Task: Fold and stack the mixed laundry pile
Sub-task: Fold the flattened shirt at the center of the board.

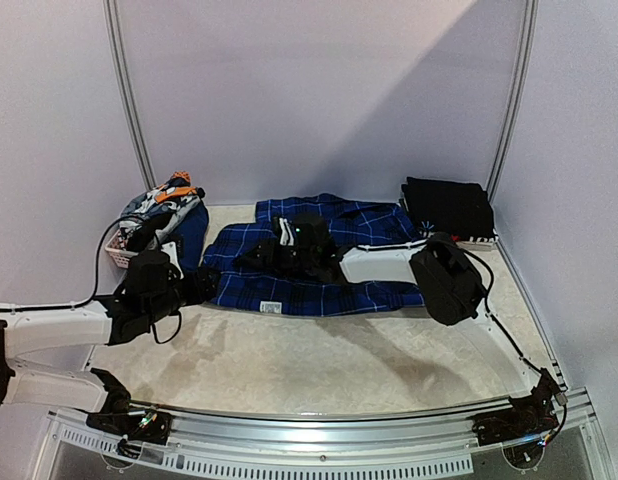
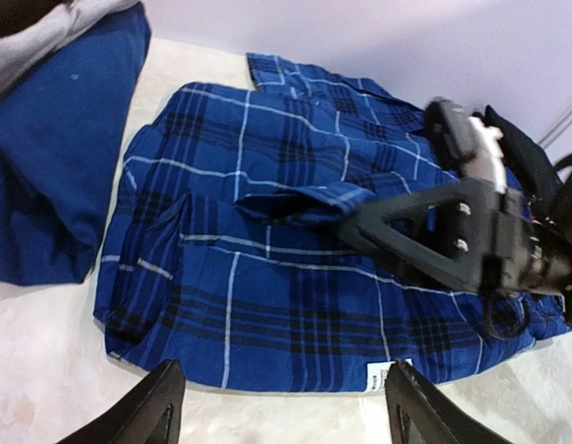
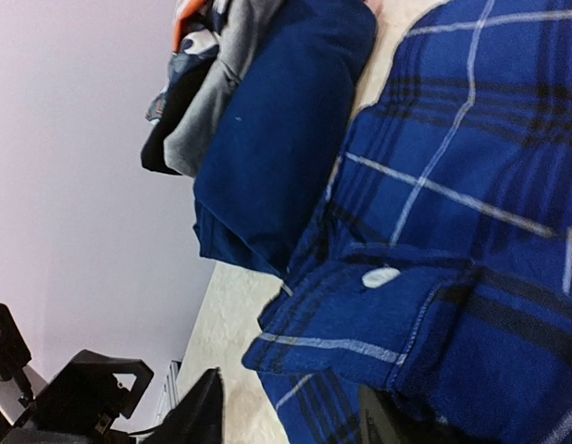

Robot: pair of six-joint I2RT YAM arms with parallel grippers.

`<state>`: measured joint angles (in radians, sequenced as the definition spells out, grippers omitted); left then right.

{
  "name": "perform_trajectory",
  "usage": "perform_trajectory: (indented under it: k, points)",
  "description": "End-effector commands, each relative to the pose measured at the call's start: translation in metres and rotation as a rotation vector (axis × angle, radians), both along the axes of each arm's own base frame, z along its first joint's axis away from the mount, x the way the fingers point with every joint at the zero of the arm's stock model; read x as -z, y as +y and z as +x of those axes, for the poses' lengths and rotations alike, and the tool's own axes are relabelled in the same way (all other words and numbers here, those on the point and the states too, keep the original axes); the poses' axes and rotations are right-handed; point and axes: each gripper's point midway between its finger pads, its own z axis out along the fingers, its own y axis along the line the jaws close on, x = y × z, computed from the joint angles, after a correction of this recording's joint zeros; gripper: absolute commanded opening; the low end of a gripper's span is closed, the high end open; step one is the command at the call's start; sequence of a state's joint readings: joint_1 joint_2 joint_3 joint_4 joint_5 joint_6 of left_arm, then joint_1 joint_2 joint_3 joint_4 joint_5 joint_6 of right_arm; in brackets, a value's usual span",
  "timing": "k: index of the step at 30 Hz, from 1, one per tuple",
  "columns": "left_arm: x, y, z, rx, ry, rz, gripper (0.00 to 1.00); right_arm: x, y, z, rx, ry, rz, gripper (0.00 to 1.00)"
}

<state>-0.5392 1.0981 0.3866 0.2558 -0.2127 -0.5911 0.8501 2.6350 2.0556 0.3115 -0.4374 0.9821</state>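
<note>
The blue plaid shirt (image 1: 329, 285) lies spread flat mid-table, its near hem and white label (image 2: 383, 377) just beyond my left gripper (image 2: 286, 412). That gripper is open, low at the shirt's near-left edge (image 1: 202, 286), with nothing between its fingers. My right gripper (image 3: 295, 418) reaches in over the shirt from the right (image 1: 257, 256). Its jaws stand apart, and a folded sleeve cuff with a white button (image 3: 379, 276) lies loose in front of them. The rest of the laundry pile (image 1: 161, 208) is heaped at the left, with a navy garment (image 3: 277, 139) hanging down beside the shirt.
A pale lattice basket (image 1: 117, 256) sits under the heap at the left wall. Folded black trousers (image 1: 447, 207) rest at the back right corner. The beige tabletop (image 1: 319, 360) runs between the shirt and the arm bases. The right arm (image 2: 471, 245) crosses the shirt's right half.
</note>
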Motion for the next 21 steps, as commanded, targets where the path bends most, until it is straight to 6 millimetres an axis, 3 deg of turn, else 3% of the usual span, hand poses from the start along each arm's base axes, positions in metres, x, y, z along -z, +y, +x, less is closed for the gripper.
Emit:
perform_trajectory:
  k: [1,3,4,7,13,14,17,21]
  points:
    - [0.006,0.01,0.006,-0.084,0.065,-0.031,0.76,-0.052,-0.02,-0.018,-0.05,-0.153,-0.087,0.58]
    - [0.005,0.007,0.01,-0.091,0.082,-0.052,0.75,-0.058,-0.034,-0.021,-0.041,-0.19,-0.127,0.67]
    - [0.003,0.004,0.013,-0.091,0.085,-0.068,0.74,-0.069,-0.04,-0.023,-0.035,-0.204,-0.13,0.69]
    - [0.003,-0.007,0.021,-0.078,0.094,-0.113,0.73,-0.076,-0.06,-0.026,-0.033,-0.203,-0.158,0.73]
    - [0.022,-0.032,0.046,-0.049,0.162,-0.124,0.72,-0.078,-0.103,-0.032,0.002,-0.222,-0.236,0.75]
    - [0.025,-0.039,0.051,-0.033,0.17,-0.141,0.72,-0.085,-0.113,-0.03,0.028,-0.235,-0.251,0.75]
    - [0.034,-0.059,0.062,0.002,0.198,-0.19,0.71,-0.08,-0.148,-0.019,0.108,-0.25,-0.315,0.76]
    - [0.044,-0.071,0.07,0.007,0.228,-0.21,0.69,-0.085,-0.188,-0.014,0.187,-0.263,-0.358,0.76]
